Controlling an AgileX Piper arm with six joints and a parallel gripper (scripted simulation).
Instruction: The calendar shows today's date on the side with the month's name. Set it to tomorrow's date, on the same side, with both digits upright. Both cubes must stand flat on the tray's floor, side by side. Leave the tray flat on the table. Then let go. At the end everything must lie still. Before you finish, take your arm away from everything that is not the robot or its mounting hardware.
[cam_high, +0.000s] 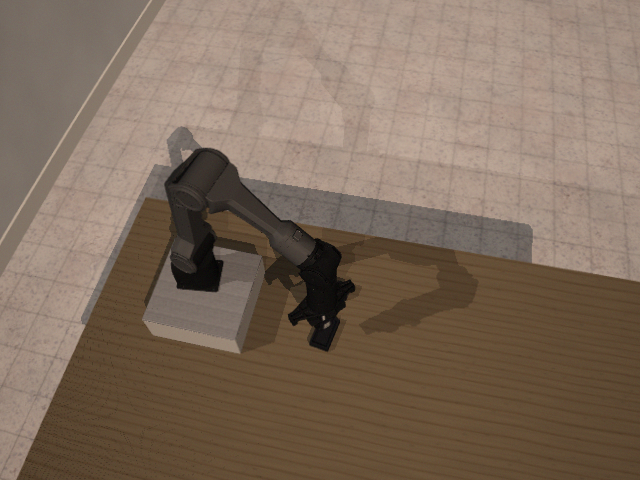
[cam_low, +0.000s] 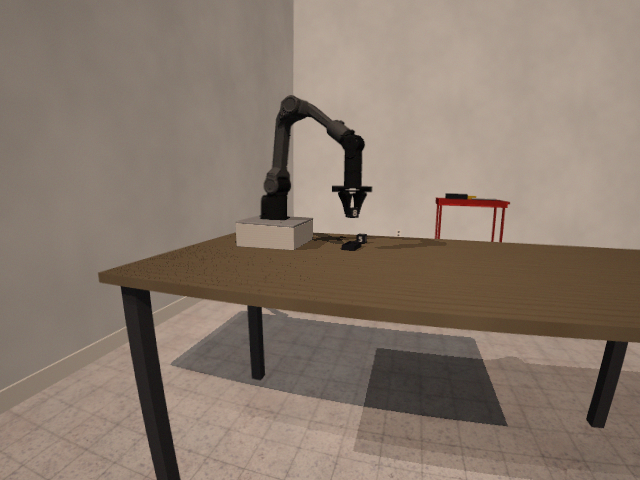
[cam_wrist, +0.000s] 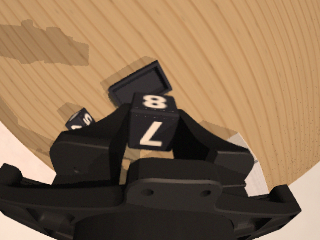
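My gripper is shut on a black cube and holds it high above the table. The wrist view shows a white 8 on one face of this cube and a 7 on the face nearer the camera. The black tray lies flat on the table, with no cube in the part that shows. The other black cube rests on the table outside the tray, with what looks like a 5 on one side. The arm hides it in the top view.
The arm's pale base block stands on the wooden table, to the left of the tray in the top and exterior views. The table's far edge lies behind the arm. A red side table stands in the background.
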